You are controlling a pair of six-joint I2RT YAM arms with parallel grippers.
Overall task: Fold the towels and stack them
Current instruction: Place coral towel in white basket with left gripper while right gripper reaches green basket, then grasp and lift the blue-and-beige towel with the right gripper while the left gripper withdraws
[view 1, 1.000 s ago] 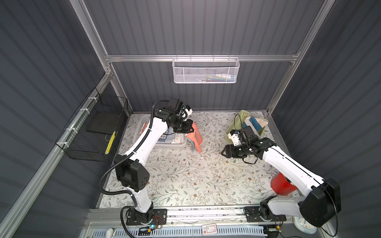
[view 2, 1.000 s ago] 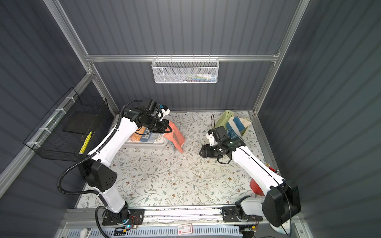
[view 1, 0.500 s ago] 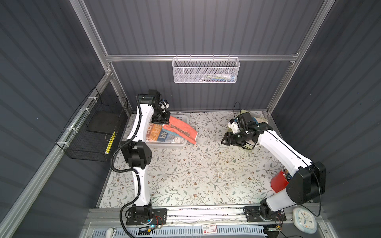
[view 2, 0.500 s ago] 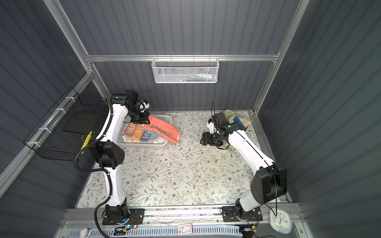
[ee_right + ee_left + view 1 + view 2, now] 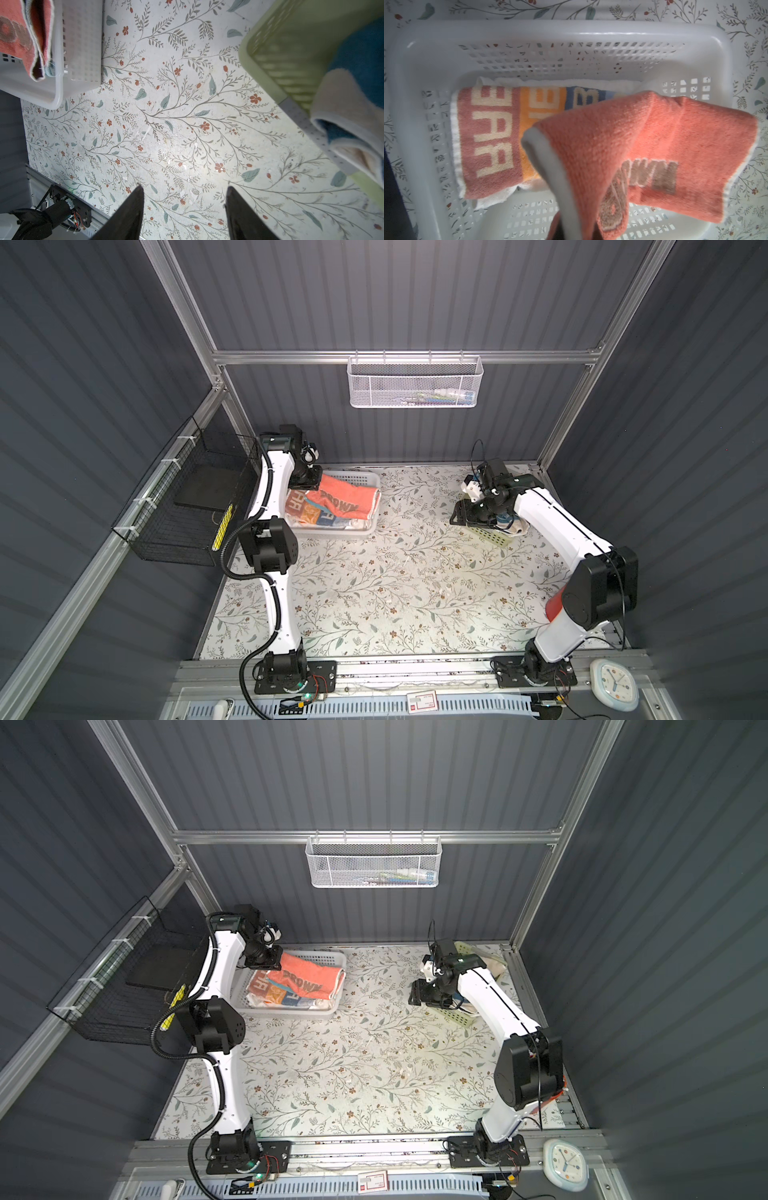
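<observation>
Left fingers (image 5: 312, 483) are closed tight on one corner of a coral-orange terry towel (image 5: 349, 497) lettered "BROWN". That corner is held up over the back left corner of a white perforated plastic basket (image 5: 332, 530). In the left wrist view the fingers themselves are hidden behind the raised cloth. The rest of the coral-orange terry towel (image 5: 643, 145) is draped across the basket, and its far end reaches the basket's right rim (image 5: 571, 29). Under it, inside the basket, a folded orange-and-blue terry towel with big pale letters (image 5: 492, 133) is laid flat. A plain white terry cloth (image 5: 496, 198) is seen below that one, with its edges showing around it. In both top views the white basket is placed at the back left of the flower-patterned table (image 5: 395, 585).

Right fingers (image 5: 131, 209) are spread well apart, and nothing is held between them; only the table covering is seen in the gap. In a top view they (image 5: 417, 994) are poised above the table at the left side of a pale green slatted plastic basket (image 5: 455, 1017), which is set at the back right, well apart from the white one. A cream-and-blue terry towel (image 5: 342, 99) is kept in the green basket (image 5: 280, 52), with one folded edge hung over its rim.
</observation>
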